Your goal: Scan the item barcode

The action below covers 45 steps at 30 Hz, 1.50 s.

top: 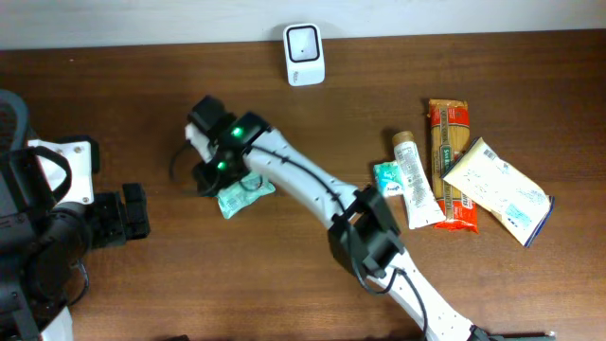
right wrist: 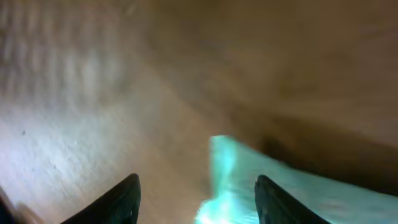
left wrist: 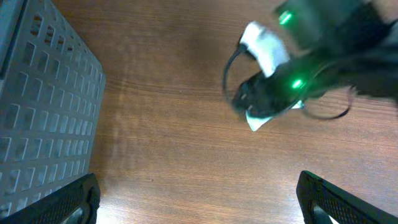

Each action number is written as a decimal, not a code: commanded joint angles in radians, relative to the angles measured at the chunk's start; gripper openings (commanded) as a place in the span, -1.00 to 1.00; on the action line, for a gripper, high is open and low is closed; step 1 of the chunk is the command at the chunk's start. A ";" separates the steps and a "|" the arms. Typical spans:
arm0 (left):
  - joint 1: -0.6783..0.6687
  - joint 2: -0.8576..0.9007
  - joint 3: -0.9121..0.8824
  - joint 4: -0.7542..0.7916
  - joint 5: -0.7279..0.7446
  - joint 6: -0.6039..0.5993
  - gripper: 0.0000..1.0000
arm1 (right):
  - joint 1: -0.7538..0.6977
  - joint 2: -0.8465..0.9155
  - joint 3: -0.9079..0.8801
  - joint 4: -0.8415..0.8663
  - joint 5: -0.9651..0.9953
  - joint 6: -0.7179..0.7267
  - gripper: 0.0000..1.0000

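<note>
Teal packet lies on the desk, short of the rear-edge scanner. Right gripper is parted over it, likely for grasping; left gripper is spread, idle.

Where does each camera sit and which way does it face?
Overhead: above the brown wooden table, looking straight down; left gripper and right gripper show.
Left wrist: high, facing down towards a grey perforated basket and the right gripper; own open fingertips show.
Right wrist: close above the table, blurred, facing a crumpled teal packet; own fingers show.
Shared: overhead and left wrist both show the right gripper at the packet.
</note>
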 commanded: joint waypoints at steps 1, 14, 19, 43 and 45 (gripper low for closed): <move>0.003 -0.003 0.006 -0.001 -0.007 0.016 0.99 | 0.039 0.002 -0.057 0.027 -0.016 0.001 0.17; 0.003 -0.003 0.006 -0.001 -0.007 0.016 0.98 | -0.184 -0.006 -0.030 -0.434 0.098 -0.042 0.17; 0.003 -0.003 0.006 -0.001 -0.007 0.016 0.99 | -0.308 -0.070 0.116 -0.447 0.019 -0.067 0.20; 0.003 -0.003 0.006 -0.001 -0.007 0.016 0.98 | -0.103 -0.071 0.167 -0.227 0.063 -0.147 -0.47; 0.003 -0.003 0.006 -0.001 -0.007 0.016 0.98 | -0.076 -0.066 0.090 -0.306 -0.042 -0.143 -0.91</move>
